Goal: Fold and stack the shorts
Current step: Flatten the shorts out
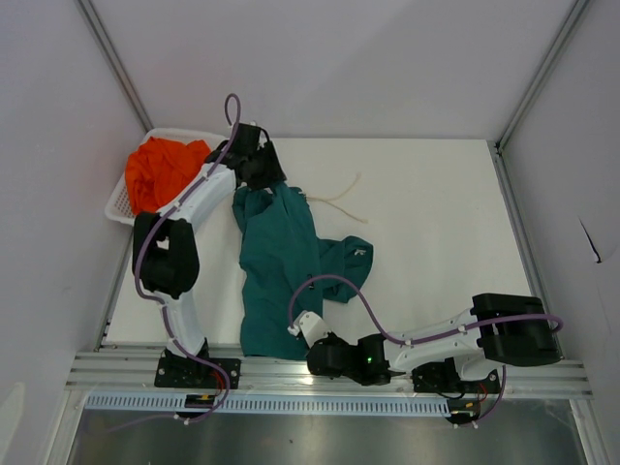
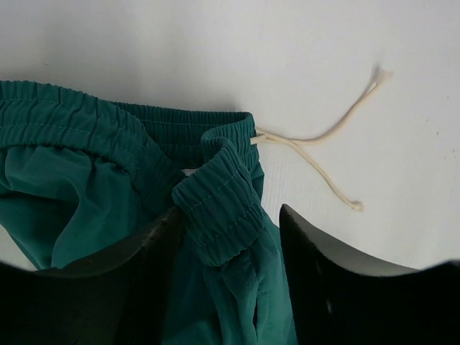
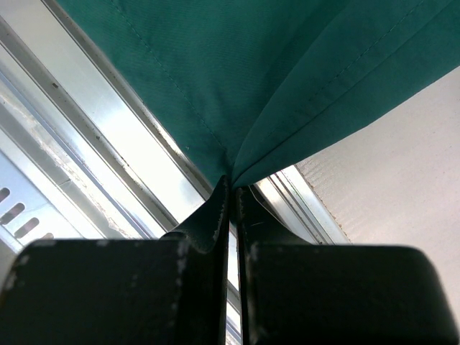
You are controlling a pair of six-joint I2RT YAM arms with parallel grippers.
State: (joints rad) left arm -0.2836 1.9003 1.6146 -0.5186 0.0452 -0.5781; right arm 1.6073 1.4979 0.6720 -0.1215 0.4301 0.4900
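your left fingers (image 2: 345, 287) are sitting spread apart around the teal shorts' (image 1: 279, 257) waistband (image 2: 219, 205); your right fingers (image 3: 323, 287) are pinching their near edge.

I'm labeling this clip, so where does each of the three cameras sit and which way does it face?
Top external: above and behind the bases, looking down on the table, teal shorts on it, orange shorts in the basket; left arm and right arm show.
Left wrist: on the left arm, looking past the open left tool at the teal waistband and drawstring.
Right wrist: on the right arm, looking along the right tool, shut on the teal shorts, metal rail alongside.
Shared: all three show the teal shorts.
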